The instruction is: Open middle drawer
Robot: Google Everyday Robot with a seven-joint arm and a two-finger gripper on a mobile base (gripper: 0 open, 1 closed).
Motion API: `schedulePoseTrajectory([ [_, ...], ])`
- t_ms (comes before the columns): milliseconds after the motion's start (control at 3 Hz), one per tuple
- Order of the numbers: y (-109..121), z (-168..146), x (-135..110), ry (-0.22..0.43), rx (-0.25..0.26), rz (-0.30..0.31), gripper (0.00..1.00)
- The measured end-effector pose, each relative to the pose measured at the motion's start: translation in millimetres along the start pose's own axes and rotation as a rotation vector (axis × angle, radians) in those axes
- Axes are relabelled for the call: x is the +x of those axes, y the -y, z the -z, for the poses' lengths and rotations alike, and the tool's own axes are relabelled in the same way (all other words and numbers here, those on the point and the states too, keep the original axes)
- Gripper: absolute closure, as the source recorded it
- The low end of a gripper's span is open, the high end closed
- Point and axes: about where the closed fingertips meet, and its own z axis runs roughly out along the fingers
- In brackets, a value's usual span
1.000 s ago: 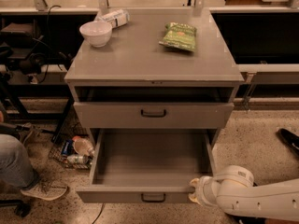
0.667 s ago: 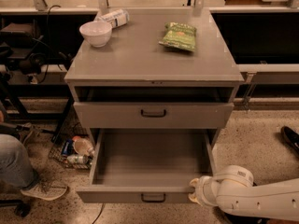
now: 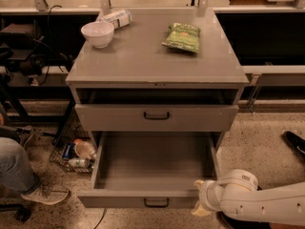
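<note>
Change: none — wide grey metal middle drawer (image 3: 152, 162) stays out (task looks done).
Cream gripper (image 3: 198, 198): beside its front-right corner, jaws unclear.

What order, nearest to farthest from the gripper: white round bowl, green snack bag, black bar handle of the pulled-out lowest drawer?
The gripper is at the front right corner of the open drawer.
1. Black bar handle, leftward.
2. Green snack bag, cabinet top, right.
3. White bowl, cabinet top, left.
</note>
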Motion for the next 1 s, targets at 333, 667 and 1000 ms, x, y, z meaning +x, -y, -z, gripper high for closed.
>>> schedulePoseTrajectory([
  [333,10,28,2,0.025,0.06,0.016,0.0],
  [667,21,75,6,0.058,0.144,0.044,0.0],
  [1000,38,134,12,0.083,0.25,0.066,0.0],
])
